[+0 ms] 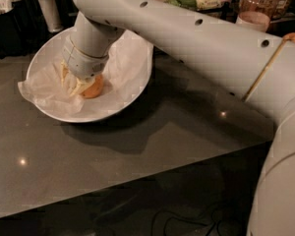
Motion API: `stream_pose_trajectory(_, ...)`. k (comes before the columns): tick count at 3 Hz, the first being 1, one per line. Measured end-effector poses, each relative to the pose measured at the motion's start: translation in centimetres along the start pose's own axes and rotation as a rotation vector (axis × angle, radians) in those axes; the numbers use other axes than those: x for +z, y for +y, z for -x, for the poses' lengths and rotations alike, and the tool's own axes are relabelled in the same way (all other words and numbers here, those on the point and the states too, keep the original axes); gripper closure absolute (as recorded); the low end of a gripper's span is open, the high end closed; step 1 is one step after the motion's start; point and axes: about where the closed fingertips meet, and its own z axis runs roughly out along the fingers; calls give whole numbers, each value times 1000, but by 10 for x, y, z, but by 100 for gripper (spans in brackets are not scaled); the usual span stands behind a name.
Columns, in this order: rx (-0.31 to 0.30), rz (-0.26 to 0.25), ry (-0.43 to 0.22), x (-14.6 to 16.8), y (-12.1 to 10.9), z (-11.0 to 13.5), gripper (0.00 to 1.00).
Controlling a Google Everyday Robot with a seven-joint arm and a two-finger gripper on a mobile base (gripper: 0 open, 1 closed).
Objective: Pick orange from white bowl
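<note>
Dark grey countertop (137, 156) in a dim kitchen: the robot's gripper (82, 84) is lowered into the white bowl (91, 117), set down against the orange (95, 88). The claw stands open, not gripping the fruit, though exactly how wide it stands, or whether it is moving, cannot be told. The orange lies beside the claw on crumpled white paper (39, 85) near the bowl's centre. Behind the claw, the white arm (196, 38) stretches away to the right.
</note>
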Motion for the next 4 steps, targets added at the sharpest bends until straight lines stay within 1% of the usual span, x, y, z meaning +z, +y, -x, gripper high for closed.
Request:
stream_pose_trajectory(1,1,0,1,0,0,0,35)
stream_pose_trajectory(2,2,-21,25,-12,-3,4,12)
stream_pose_trajectory(3,7,-39,60,-27,-6,8,0)
stream_pose_trajectory(4,7,-39,60,-28,-6,8,0)
